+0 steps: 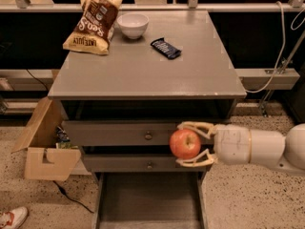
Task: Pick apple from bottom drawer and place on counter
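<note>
At the bottom centre of the frame you see the bottom drawer (147, 199) pulled open, its grey floor bare as far as the view reaches. At the lower left lie a red-and-white shoe (10, 218) and, above it, an open cardboard box (45, 154) beside the cabinet.

Just above the open drawer, right of centre, the gripper (182, 144) reaches in from the right edge on its white arm (267, 147). Its pale fingers (195, 126) pinch the apple (185, 143), one over the top and one underneath. The apple hangs in the air in front of the two knobbed drawers (119, 133), clear of the bottom drawer and well below the counter (157, 75).

So the pick looks done, and you are in the carry: the apple is out but not yet up. The next move calls for raising it past the counter's front edge with some room to spare, then bringing it in over the top. The bare stretch in the middle and front of the counter looks like the safest spot to set it down.

Farther back, toward the upper part of the frame, a dark candy bar (166, 48) lies on the counter. Behind it stand a white bowl (133, 25) and a brown chip bag (94, 24) at the upper left. Keep the apple in front of them.
</note>
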Tool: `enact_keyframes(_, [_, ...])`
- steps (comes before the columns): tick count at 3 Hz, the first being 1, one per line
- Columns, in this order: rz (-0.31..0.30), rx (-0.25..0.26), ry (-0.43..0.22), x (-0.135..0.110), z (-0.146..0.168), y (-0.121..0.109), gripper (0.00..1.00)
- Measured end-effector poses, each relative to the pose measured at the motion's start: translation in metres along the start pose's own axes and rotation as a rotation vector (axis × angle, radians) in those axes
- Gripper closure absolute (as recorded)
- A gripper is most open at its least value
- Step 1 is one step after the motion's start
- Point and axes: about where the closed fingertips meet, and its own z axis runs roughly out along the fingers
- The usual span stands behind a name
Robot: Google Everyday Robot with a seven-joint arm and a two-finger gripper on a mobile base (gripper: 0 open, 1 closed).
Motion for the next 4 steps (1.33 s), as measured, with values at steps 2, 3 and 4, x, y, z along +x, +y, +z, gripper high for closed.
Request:
enact_keyframes(2, [0.099, 0.103, 0.12, -0.015, -0.036, -0.128, 1.0])
enact_keyframes(3, [0.11, 0.111, 0.119, -0.014, -0.038, -0.133, 1.0])
enact_keyframes(4, [0.133, 0.133, 0.109, -0.015, -0.04, -0.147, 1.0])
